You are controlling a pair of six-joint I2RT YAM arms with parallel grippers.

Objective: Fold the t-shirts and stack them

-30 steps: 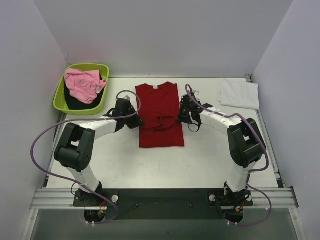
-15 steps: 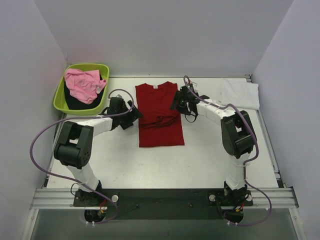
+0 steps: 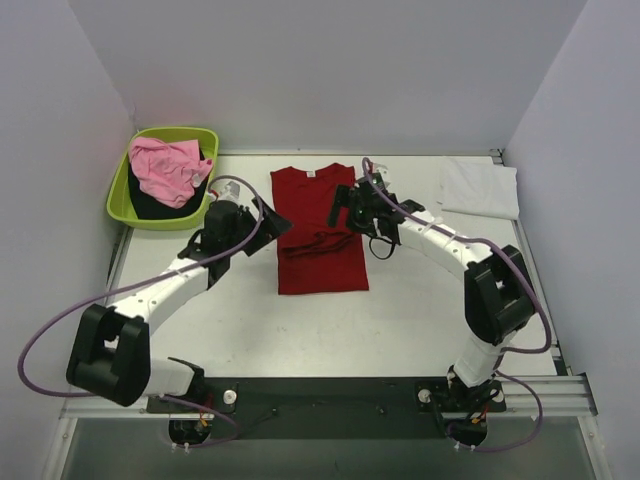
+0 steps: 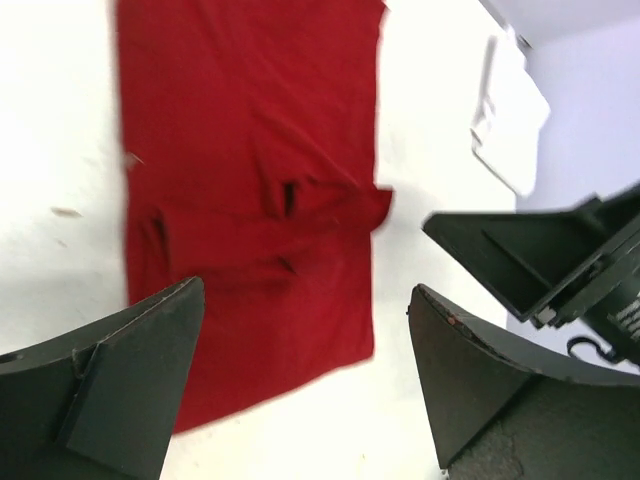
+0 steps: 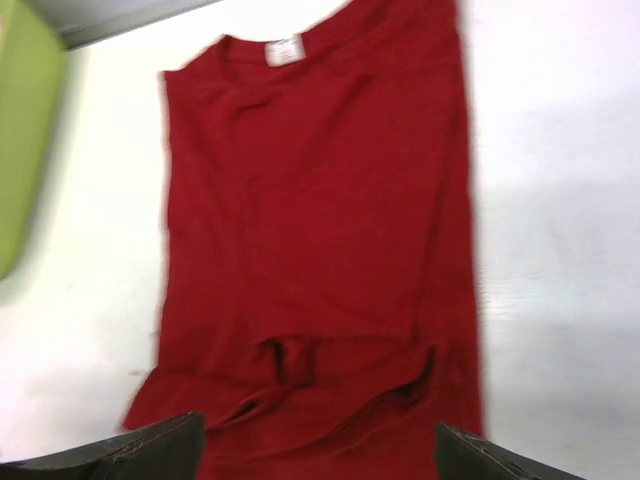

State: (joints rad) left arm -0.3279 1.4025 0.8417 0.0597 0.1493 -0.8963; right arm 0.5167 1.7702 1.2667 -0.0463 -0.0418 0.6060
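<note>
Top external view: deep red t-shirt (image 3: 318,235), sleeve fold apparently done.
Grippers: left gripper (image 3: 272,222) and right gripper (image 3: 341,208) both wide, empty.
Next: likely pinch hem corners, fold toward collar.

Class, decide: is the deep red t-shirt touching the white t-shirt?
Apart. The top external view shows bare table between the deep red t-shirt and the white t-shirt.

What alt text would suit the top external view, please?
A deep red t-shirt lies partly folded in the centre, the left claw and right claw open at its sides. A pink t-shirt and a black t-shirt fill a lime-green tub far left; a white t-shirt lies far right.
</note>
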